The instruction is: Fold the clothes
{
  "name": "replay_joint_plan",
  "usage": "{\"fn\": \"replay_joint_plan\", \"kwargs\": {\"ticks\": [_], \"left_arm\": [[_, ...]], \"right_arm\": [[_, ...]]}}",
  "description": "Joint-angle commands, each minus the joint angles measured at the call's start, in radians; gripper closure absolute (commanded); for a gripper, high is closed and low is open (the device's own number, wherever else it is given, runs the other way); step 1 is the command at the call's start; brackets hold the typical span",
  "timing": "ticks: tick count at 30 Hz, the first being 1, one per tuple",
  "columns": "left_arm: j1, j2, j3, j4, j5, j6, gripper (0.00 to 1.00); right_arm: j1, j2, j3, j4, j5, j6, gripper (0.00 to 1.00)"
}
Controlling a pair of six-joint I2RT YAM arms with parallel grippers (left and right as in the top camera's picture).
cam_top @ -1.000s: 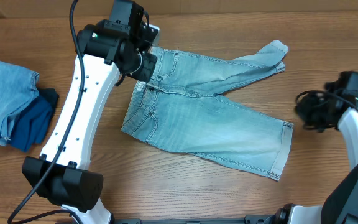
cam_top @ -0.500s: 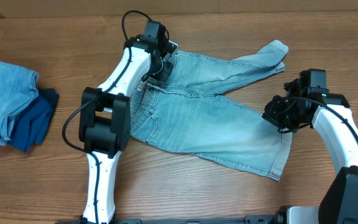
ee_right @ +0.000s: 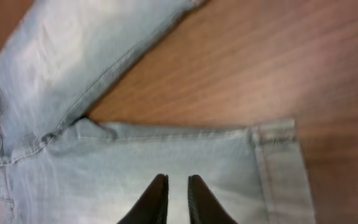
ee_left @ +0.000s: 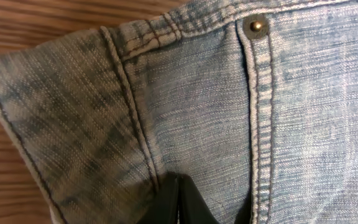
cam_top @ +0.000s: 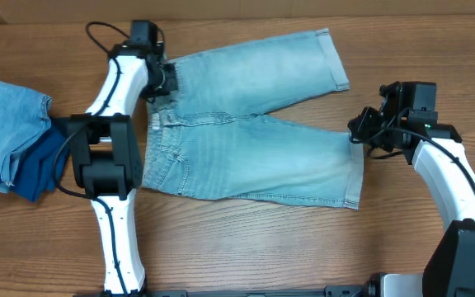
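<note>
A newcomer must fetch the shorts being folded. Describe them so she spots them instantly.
On the wooden table, look to the middle: pale denim shorts lie spread flat, legs pointing right. Unlike the folded light denim and navy garment at the left edge, they are unfolded.

Left arm [cam_top: 112, 231]: reaches far forward from its base at the near table edge. Dark elbow block mid-span, white forearm angled up and right to the wrist.
Left gripper [cam_top: 163, 80]: points right. In the wrist view the fingers [ee_left: 166, 206] are pressed together with no gap, pinching a fold of the clothes [ee_left: 197, 93].
Right arm [cam_top: 450, 180]: white link slants up and left from the lower right corner, wrist bent over.
Right gripper [cam_top: 359, 132]: points left. In the wrist view the two fingertips [ee_right: 156, 194] stand a narrow gap apart
</note>
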State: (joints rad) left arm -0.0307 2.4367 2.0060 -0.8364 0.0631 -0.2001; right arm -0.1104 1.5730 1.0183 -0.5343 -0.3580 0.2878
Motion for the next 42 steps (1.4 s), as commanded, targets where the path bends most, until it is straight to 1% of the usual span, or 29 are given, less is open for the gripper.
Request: {"fn": "replay_joint_plan", "kwargs": {"ticks": [1, 5, 7, 9, 10, 12, 13, 14, 16, 17, 21, 24, 25, 26, 27, 28, 29, 30, 31, 33, 35, 37, 38, 40, 42], "left_arm": [[-0.016, 0.081, -0.042, -0.040, -0.114, 0.014, 0.96], [-0.058, 0.037, -0.026, -0.059, -0.116, 0.093, 0.96], [-0.076, -0.023, -0.001, -0.081, -0.118, 0.100, 0.96], [-0.092, -0.119, 0.020, -0.111, -0.116, 0.100, 0.93], [-0.101, -0.194, 0.025, -0.129, -0.116, 0.100, 0.89], [-0.115, -0.303, 0.026, -0.162, -0.115, 0.100, 0.85], [-0.123, -0.368, 0.026, -0.187, -0.115, 0.100, 0.84], [-0.134, -0.437, 0.026, -0.218, -0.116, 0.100, 0.81], [-0.148, -0.525, 0.026, -0.257, -0.117, 0.100, 0.78], [-0.154, -0.562, 0.026, -0.275, -0.119, 0.100, 0.76], [-0.159, -0.699, 0.026, -0.352, -0.119, 0.100, 0.74], [-0.160, -0.723, 0.026, -0.405, -0.114, 0.100, 0.74], [-0.161, -0.722, 0.025, -0.425, -0.104, 0.100, 0.74], [-0.161, -0.719, 0.025, -0.444, -0.091, 0.104, 0.76], [-0.161, -0.716, 0.025, -0.463, -0.077, 0.118, 0.79], [-0.161, -0.715, 0.025, -0.472, -0.077, 0.119, 0.82], [-0.161, -0.715, 0.025, -0.475, -0.073, 0.119, 0.84], [-0.162, -0.715, 0.025, -0.484, -0.068, 0.119, 0.92], [-0.167, -0.715, 0.025, -0.505, -0.074, 0.119, 0.96], [-0.181, -0.715, 0.025, -0.562, -0.074, 0.127, 0.96], [-0.212, -0.719, 0.025, -0.624, -0.074, 0.178, 0.96], [-0.261, -0.746, 0.025, -0.658, -0.092, 0.208, 0.96], [-0.290, -0.768, 0.025, -0.664, -0.123, 0.208, 0.96], [-0.378, -0.832, 0.025, -0.687, -0.248, 0.191, 0.96], [-0.467, -0.884, 0.025, -0.742, -0.395, 0.120, 0.93]], "right_arm": [[0.005, 0.074, -0.004, 0.013, -0.011, 0.065, 0.83], [0.005, 0.163, -0.004, -0.084, -0.056, 0.028, 0.83], [0.005, 0.180, -0.004, -0.135, -0.055, -0.008, 0.84], [0.005, 0.180, -0.004, -0.183, -0.040, -0.008, 0.86], [0.005, 0.186, -0.013, -0.202, 0.009, -0.008, 0.87], [0.005, 0.207, -0.052, -0.184, 0.148, 0.018, 0.90], [0.003, 0.224, -0.075, -0.169, 0.236, 0.055, 0.90], [0.000, 0.245, -0.108, -0.146, 0.363, 0.121, 0.90], [-0.019, 0.267, -0.135, -0.133, 0.474, 0.197, 0.93], [-0.037, 0.270, -0.136, -0.143, 0.500, 0.218, 0.96], [-0.187, 0.267, -0.103, -0.210, 0.515, 0.239, 0.96], [-0.276, 0.266, -0.057, -0.269, 0.499, 0.235, 0.96], [-0.287, 0.261, -0.041, -0.272, 0.442, 0.200, 0.96], [-0.289, 0.256, -0.024, -0.268, 0.340, 0.124, 0.95], [-0.273, 0.250, -0.008, -0.262, 0.228, 0.050, 0.89], [-0.258, 0.244, -0.001, -0.261, 0.177, 0.016, 0.85], [-0.238, 0.233, 0.005, -0.262, 0.132, -0.012, 0.82], [-0.219, 0.217, 0.010, -0.267, 0.095, -0.038, 0.77], [-0.201, 0.187, 0.012, -0.274, 0.069, -0.058, 0.71], [-0.193, 0.114, 0.012, -0.288, 0.042, -0.058, 0.62], [-0.201, 0.027, 0.012, -0.301, 0.005, -0.058, 0.46], [-0.211, -0.042, 0.012, -0.316, -0.012, -0.057, 0.39], [-0.214, -0.078, 0.012, -0.329, -0.013, -0.057, 0.37], [-0.216, -0.142, 0.012, -0.359, -0.014, -0.057, 0.32], [-0.216, -0.198, 0.012, -0.398, -0.022, -0.056, 0.26]]}}
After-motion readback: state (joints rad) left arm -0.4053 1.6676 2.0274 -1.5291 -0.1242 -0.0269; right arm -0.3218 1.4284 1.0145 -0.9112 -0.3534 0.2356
